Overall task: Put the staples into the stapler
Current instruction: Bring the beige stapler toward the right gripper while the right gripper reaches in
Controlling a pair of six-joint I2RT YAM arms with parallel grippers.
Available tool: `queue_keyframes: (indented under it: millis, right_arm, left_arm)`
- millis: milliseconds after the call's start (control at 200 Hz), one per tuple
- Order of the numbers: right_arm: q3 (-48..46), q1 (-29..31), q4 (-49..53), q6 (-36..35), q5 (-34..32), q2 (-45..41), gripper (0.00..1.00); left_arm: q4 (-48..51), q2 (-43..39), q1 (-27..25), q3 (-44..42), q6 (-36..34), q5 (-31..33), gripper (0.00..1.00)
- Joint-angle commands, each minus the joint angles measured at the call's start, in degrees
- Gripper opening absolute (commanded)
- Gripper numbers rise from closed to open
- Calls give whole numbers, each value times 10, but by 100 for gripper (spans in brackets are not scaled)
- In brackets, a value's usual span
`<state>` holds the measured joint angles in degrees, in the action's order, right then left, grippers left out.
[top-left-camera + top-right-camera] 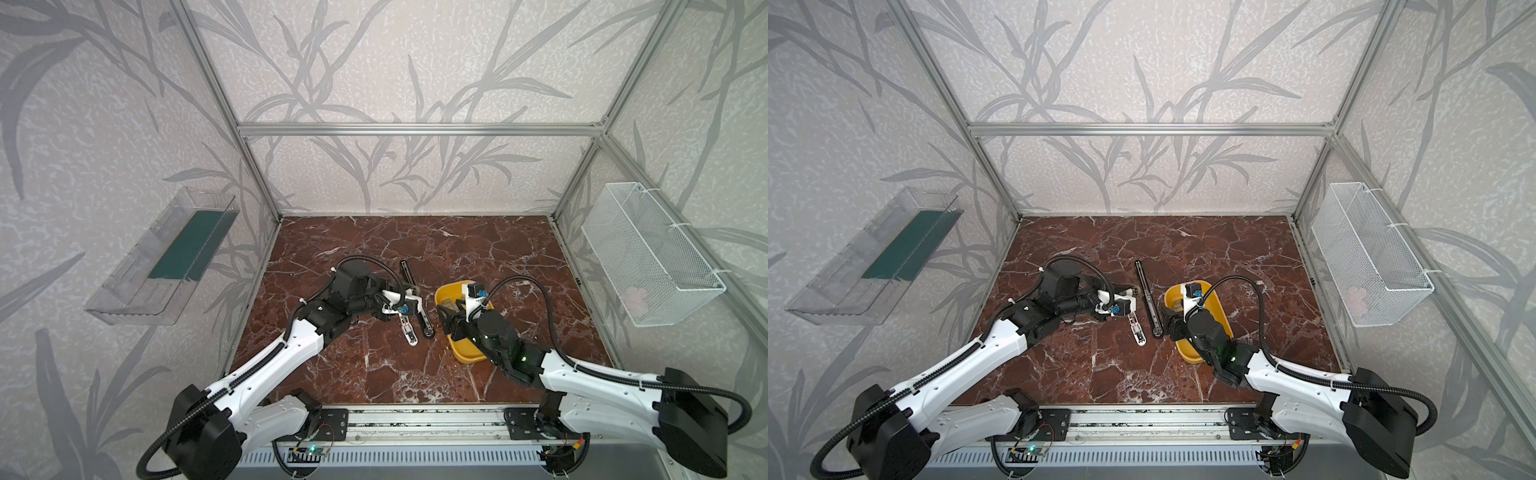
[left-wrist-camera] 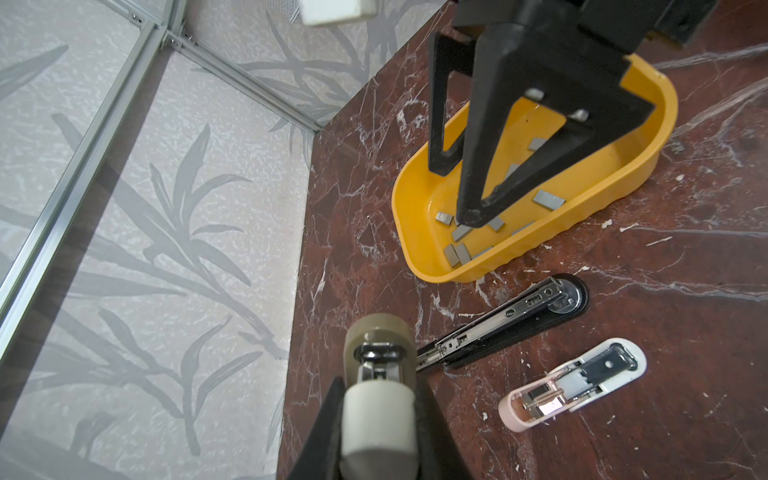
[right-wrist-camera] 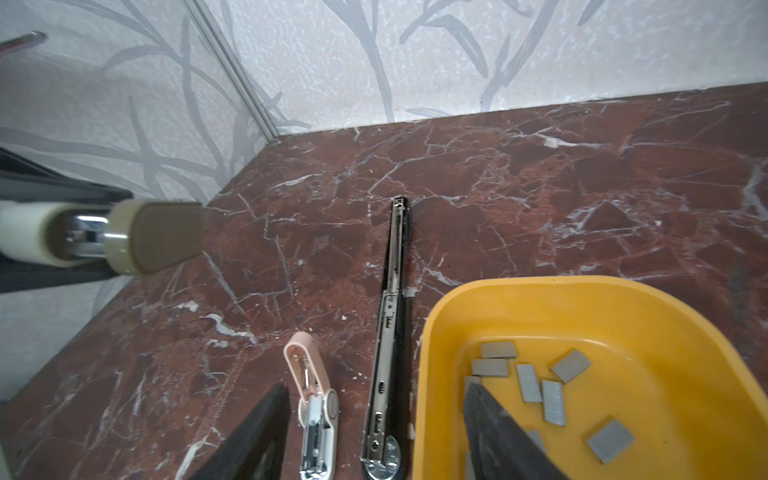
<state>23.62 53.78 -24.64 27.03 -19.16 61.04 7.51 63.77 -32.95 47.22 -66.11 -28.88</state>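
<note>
My left gripper [image 2: 380, 386] is clamped on the beige stapler [image 3: 158, 237] and holds it clear of the marble table [image 1: 415, 374], opened, with chrome metal showing between its two halves; my right gripper [image 2: 456, 193] hangs over the yellow tray [image 3: 540, 286] with its jaws apart and nothing between them, both fingertips well above the staples [image 3: 530, 382]; these lie loose and scattered on the tray's floor as flat grey strips; just beside the tray a long black stapler [image 3: 388, 332] lies opened out flat on the table, and beside that a small pink-and-white stapler [image 3: 316, 415], also open; any lettering on the staplers is too small for me to read.
</note>
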Motion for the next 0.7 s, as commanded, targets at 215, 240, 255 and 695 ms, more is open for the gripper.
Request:
queue_keyframes:
  millis: [215, 240, 255, 695]
  right_arm:
    - [-43, -2, -193, -37, 146, 3, 65]
    - [-47, -2, -209, -38, 155, 3, 65]
    - [-50, -2, -215, -39, 160, 2, 65]
    - [-42, -2, -230, -42, 198, 21, 65]
  left_arm:
    - [28, -2, -6, -6, -44, -68, 0]
    - [27, -1, -6, -6, -45, -67, 0]
    - [27, 1, -6, -6, -46, -66, 0]
    - [46, 5, -21, -18, -96, -58, 0]
